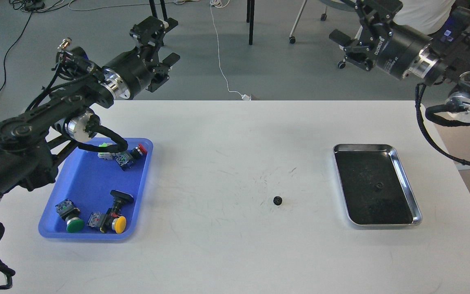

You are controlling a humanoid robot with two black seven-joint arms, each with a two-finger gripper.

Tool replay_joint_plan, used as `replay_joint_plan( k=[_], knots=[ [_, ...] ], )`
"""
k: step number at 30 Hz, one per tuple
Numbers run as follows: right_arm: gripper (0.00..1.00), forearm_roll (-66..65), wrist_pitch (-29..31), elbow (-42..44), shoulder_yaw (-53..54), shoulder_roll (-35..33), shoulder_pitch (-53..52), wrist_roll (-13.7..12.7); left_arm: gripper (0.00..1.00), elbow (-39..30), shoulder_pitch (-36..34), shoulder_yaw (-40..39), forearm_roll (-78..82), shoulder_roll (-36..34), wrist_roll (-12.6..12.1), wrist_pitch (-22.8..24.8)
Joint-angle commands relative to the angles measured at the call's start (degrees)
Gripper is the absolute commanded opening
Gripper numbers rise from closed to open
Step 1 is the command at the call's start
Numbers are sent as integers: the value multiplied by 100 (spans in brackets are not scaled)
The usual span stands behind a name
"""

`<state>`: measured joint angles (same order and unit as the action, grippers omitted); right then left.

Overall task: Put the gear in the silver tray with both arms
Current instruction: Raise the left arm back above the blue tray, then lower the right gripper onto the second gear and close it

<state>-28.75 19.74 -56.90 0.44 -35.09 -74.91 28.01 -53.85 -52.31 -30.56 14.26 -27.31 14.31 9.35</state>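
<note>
**Counter inventory: gear loose, both arms raised**

- Small black toothed gear (277, 200): flat on the white counter (227, 253), near centre, well apart from both trays.
- Shallow rectangular shiny metal tray (416, 212): right side; a small dark object, possibly another gear, rests inside.
- Blue plastic tray (148, 163): left side, holding coloured push-button switches (112, 218).
- Left gripper (162, 43): raised at far left, fingers spread, holding nothing.
- Right gripper (351, 45): raised at far right, fingers apart, empty.

Risk: the gear is tiny and low; fingers closing off-centre could flick it across the slick counter or scrape the surface.
</note>
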Motion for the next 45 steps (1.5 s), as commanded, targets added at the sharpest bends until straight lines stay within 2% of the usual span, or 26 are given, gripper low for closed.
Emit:
replay_joint_plan(
  k=[1, 11, 19, 27, 32, 35, 38, 45],
  knots=[
    [98, -832, -14, 22, -1052, 563, -769, -1, 97, 181, 203, -344, -844, -55, 1, 6],
    [96, -2344, -58, 48, -3154, 2233, -1922, -1, 98, 366, 897, -1627, -1461, -72, -16, 418],
    [95, -3847, -102, 48, -4314, 3386, -2133, -1, 98, 296, 1030, -1857, -1470, -133, -7, 542],
    [93, -4666, -374, 13, -5089, 3509, -2063, -1, 98, 296, 1082, -1865, -1470, -336, 1, 787],
    [80, -4675, -480, 21, -5352, 3509, -1826, -1, 98, 296, 1126, -1865, -1470, -371, 10, 858],
    [78, -4684, -533, 22, -5449, 3509, -1756, -1, 98, 296, 1135, -1865, -1452, -371, 19, 832],
    [77, -4693, -524, 30, -5467, 3509, -1642, -1, 98, 296, 1144, -1857, -1452, -380, 159, 823],
    [67, -4666, -533, 4, -5493, 3509, -1475, -1, 98, 296, 1153, -1857, -1452, -371, 195, 805]
  ],
)
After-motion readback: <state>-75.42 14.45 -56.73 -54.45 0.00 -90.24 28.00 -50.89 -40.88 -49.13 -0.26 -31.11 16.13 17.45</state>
